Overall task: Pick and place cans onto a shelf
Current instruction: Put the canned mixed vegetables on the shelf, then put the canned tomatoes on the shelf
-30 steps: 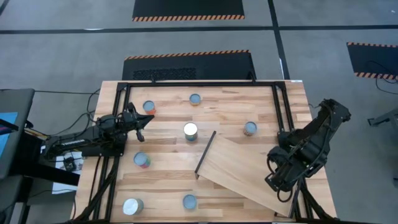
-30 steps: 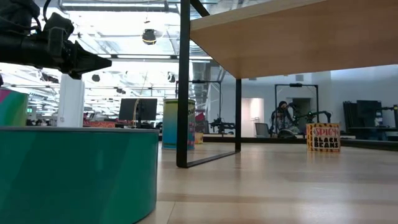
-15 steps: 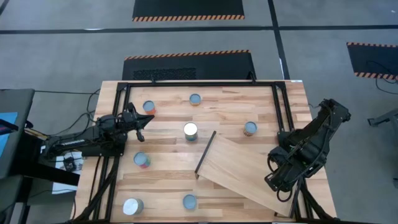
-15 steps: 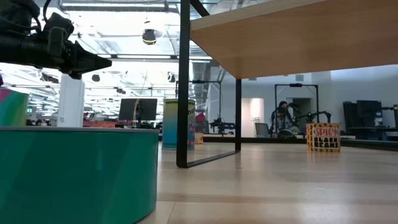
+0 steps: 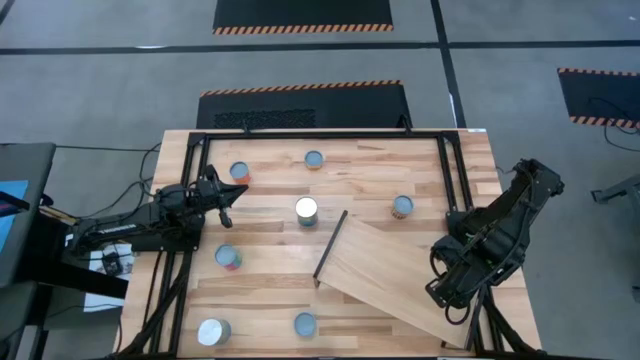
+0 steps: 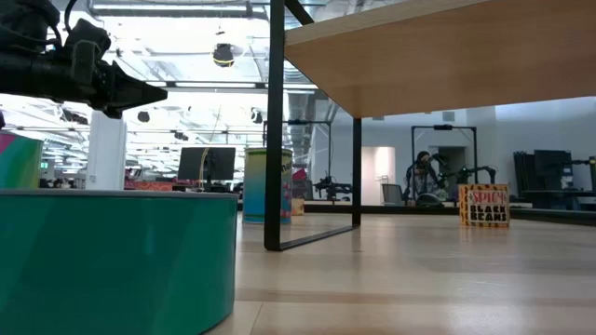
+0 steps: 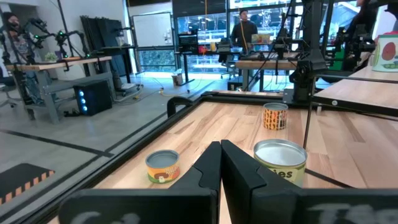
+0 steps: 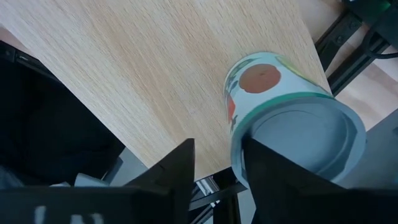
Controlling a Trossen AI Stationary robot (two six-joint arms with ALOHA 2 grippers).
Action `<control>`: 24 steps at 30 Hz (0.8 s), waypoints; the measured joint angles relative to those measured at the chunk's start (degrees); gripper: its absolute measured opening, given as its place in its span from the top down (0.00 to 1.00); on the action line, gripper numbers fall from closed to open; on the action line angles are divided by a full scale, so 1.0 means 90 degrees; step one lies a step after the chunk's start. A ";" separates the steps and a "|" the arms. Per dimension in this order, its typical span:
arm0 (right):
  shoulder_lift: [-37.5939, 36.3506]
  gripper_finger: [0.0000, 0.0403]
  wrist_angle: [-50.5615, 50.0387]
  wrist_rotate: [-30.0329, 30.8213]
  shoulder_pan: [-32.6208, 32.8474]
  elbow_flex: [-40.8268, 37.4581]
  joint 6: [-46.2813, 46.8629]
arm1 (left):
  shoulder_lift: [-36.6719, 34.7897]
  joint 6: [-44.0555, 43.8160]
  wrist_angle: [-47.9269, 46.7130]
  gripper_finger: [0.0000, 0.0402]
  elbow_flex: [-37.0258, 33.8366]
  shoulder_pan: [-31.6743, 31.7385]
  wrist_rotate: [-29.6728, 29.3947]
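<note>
The shelf (image 5: 385,272) is a pale wood board raised on black legs at the table's right. A can (image 8: 283,115) with a green rim and a red tomato label stands upright on the shelf near its far right corner. My right gripper (image 8: 217,171) points down, open, and the can is beside one finger, not between the two. In the high view the right arm (image 5: 480,250) hides that can. My left gripper (image 5: 228,195) (image 7: 221,163) is level and shut at the table's left. Several cans stand on the tabletop, among them a white-topped can (image 5: 306,209). My right gripper has one finger (image 8: 273,171) in front of the can's top rim (image 8: 249,134). I cannot tell whether that finger touches the rim. Between the two fingers the shelf board shows, with the can's edge and black rails.
Other cans stand at the far left (image 5: 240,172), the far middle (image 5: 314,160), right of centre (image 5: 402,206), left of centre (image 5: 228,257) and along the near edge (image 5: 213,331) (image 5: 305,324). A black frame (image 5: 320,135) runs round the table.
</note>
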 joint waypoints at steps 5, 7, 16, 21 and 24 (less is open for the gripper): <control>0.0000 0.57 0.0001 -0.0015 0.0000 0.0002 -0.0005 | 0.0000 0.0001 -0.0001 1.00 -0.0001 0.0000 0.0000; 0.0000 0.56 0.0000 -0.0118 0.0000 0.0002 -0.0005 | 0.0000 0.0001 -0.0001 1.00 -0.0001 0.0000 -0.0001; -0.0015 0.53 -0.0001 -0.0505 -0.0136 0.0002 0.0123 | -0.0002 0.0002 0.0001 1.00 -0.0002 0.0001 -0.0053; -0.0015 0.51 -0.0001 -0.0524 -0.0212 0.0004 0.0118 | -0.0001 0.0002 0.0001 1.00 0.0000 0.0000 -0.0053; -0.0015 0.50 -0.0001 -0.0528 -0.0211 0.0004 0.0021 | -0.0002 0.0002 0.0002 1.00 0.0000 0.0001 -0.0053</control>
